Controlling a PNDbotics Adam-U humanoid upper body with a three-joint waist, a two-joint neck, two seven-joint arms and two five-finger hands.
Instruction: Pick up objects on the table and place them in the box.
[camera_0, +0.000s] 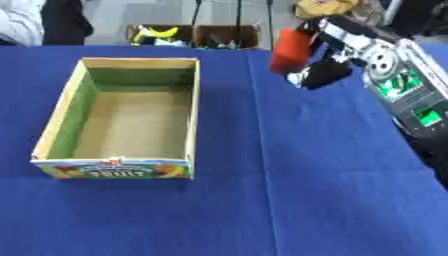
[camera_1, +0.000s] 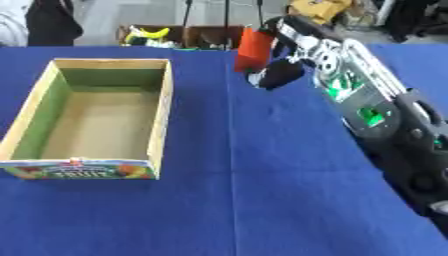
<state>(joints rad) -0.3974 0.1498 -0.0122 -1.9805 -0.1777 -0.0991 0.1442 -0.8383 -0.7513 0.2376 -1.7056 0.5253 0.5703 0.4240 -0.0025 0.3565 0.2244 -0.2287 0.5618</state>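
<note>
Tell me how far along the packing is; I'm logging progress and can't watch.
Nothing looks packed yet: the cardboard box shows only its bare floor. In hand: the right hand holds a red object with its fingers curled round it, raised above the blue table, to the right of the box. Left to do: carry it over the box and release it. No other loose objects show on the table. The left hand is not in view.

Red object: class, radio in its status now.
Right hand holds red object, fingers curled round it, above blue cloth. Box open, nothing inside. Left hand unseen. Path looks unobstructed.
</note>
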